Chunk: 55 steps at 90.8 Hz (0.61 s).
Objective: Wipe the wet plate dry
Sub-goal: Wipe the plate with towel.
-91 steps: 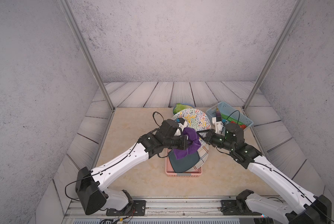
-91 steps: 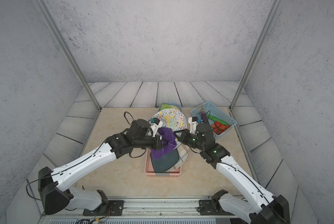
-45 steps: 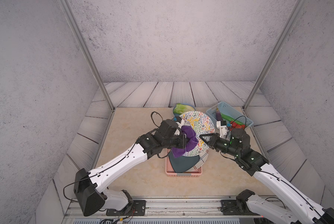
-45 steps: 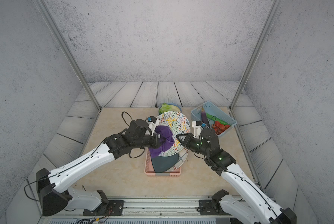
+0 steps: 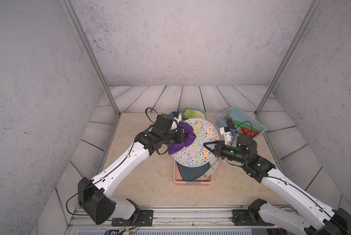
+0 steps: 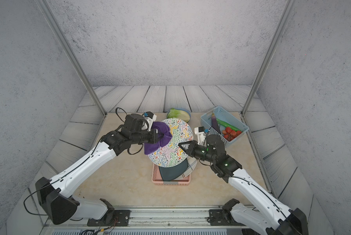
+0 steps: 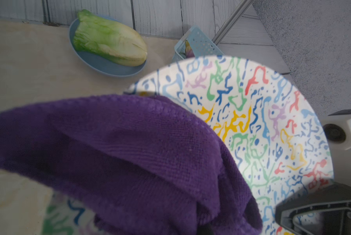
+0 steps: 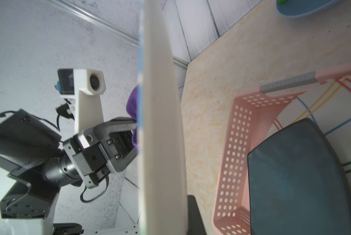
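The plate, white with coloured squiggles, is held tilted above the pink rack. My right gripper is shut on its right rim. In the right wrist view the plate shows edge-on. My left gripper is shut on a purple cloth. The cloth is pressed on the plate's upper left face. In the left wrist view the cloth hides the jaws and lies over the plate.
A pink rack under the plate holds a dark teal plate and a white lined plate. A blue dish with lettuce sits behind. A blue basket of vegetables stands at the back right.
The plate has come nearer and its face has turned more upward. The cloth has slid across it toward the left rim. Both grippers stay shut.
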Motion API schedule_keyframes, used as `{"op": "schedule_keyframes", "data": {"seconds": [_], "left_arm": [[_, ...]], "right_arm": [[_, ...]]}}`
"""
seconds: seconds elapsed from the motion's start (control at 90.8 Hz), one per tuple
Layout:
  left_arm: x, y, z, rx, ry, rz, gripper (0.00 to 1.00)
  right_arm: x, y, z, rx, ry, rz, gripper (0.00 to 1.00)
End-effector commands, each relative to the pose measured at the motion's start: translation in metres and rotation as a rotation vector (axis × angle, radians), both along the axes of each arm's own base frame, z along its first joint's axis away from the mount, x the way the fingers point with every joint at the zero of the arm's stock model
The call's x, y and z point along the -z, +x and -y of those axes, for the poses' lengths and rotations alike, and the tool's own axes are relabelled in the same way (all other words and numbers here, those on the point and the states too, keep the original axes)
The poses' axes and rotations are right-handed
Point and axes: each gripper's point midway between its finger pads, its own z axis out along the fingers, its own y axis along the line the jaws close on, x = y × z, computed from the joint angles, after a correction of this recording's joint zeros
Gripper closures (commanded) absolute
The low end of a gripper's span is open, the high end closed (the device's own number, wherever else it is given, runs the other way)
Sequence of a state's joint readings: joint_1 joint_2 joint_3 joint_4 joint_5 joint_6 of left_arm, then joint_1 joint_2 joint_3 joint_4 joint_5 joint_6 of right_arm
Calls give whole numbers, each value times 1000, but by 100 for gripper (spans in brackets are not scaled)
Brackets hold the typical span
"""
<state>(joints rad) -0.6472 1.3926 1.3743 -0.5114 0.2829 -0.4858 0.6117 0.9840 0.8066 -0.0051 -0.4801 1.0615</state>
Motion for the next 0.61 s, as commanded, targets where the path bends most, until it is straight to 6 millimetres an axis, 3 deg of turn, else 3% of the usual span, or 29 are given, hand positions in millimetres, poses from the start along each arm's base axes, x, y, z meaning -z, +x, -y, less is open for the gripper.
{"op": "schedule_keyframes", "data": {"seconds": [0.0, 0.077, 0.154, 0.253, 0.33, 0.407, 0.495, 0.594], "left_arm": [[9, -13, 26, 161, 102, 33, 100], [29, -28, 47, 227, 194, 17, 100], [39, -28, 44, 198, 217, -23, 100], [33, -17, 25, 136, 187, -14, 100], [25, -23, 28, 194, 172, 56, 100], [31, -48, 46, 317, 238, 84, 100], [56, -75, 67, 418, 340, 78, 100], [64, -68, 61, 336, 384, 47, 100]], "right_arm": [[-104, -58, -27, -309, 206, 362, 100], [-115, -55, -28, -290, 238, 391, 100], [-124, -49, -20, -224, 241, 416, 100], [-121, -42, -5, -113, 214, 431, 100], [-117, -42, 1, -81, 202, 428, 100], [-110, -44, -4, -113, 199, 410, 100], [-114, -51, -17, -211, 212, 411, 100], [-125, -53, -22, -236, 233, 437, 100]]}}
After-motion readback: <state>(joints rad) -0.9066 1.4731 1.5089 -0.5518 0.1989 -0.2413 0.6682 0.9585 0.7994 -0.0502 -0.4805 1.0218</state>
